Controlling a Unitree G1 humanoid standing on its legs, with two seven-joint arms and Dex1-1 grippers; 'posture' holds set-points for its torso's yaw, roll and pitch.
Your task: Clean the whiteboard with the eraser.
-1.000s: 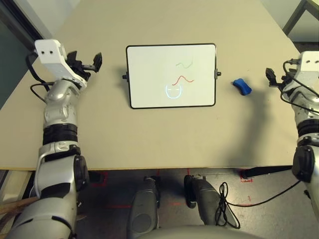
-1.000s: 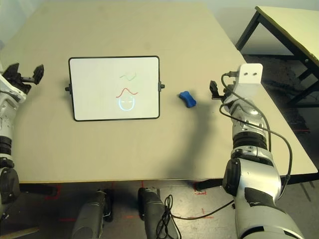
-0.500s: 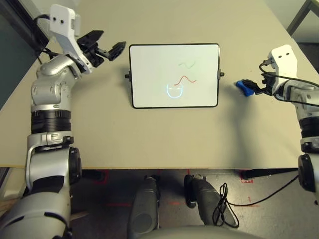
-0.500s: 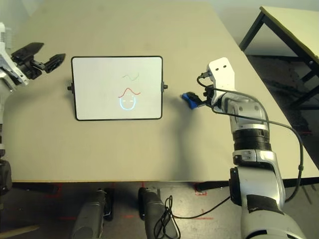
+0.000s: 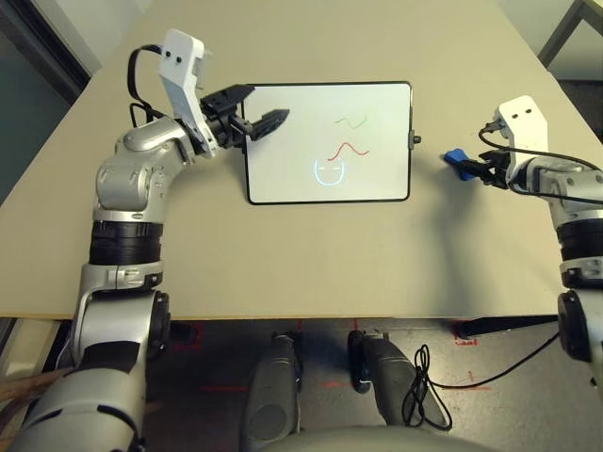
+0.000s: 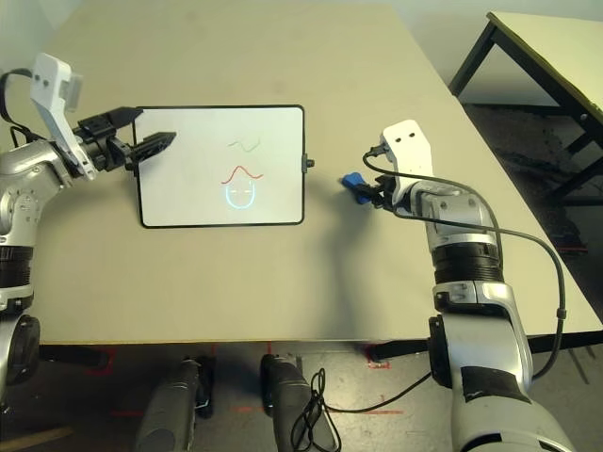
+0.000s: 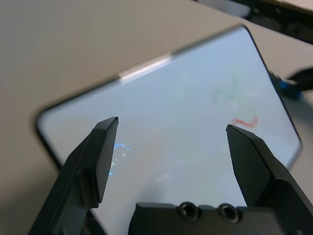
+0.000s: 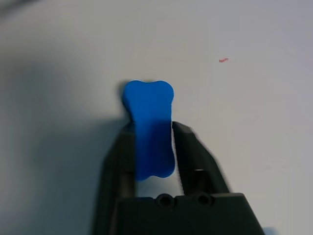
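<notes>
Beige and matte, the big tabletop [image 5: 311,254] carries everything you have to work with, and no bin, tray or other container stands on it. Lying flat near its middle is the large white rectangular whiteboard [image 5: 301,174] with a thin black frame and rounded corners; its marks sit in the half nearer your right arm: a green squiggle [image 5: 350,121], a red wavy line [image 5: 346,150] below it, and a pale blue smiley circle [image 5: 327,171] below that. Your left gripper [image 5: 256,119] hangs over the board's opposite short edge with its two black fingers spread wide and nothing between them, so it is well apart from the marks. Your right gripper [image 8: 152,147] has its fingers pressed against the two long sides of the small bright blue oblong eraser [image 8: 149,125], which sits on or just above the table beside the board's right short edge, near the little black knob [image 5: 414,140] there. The eraser's long axis runs along the fingers, its free end poking out past the tips toward the board. By my reading, the marks lie to the left of your right gripper, just across that frame edge, so the right arm is much the nearer one for wiping.
</notes>
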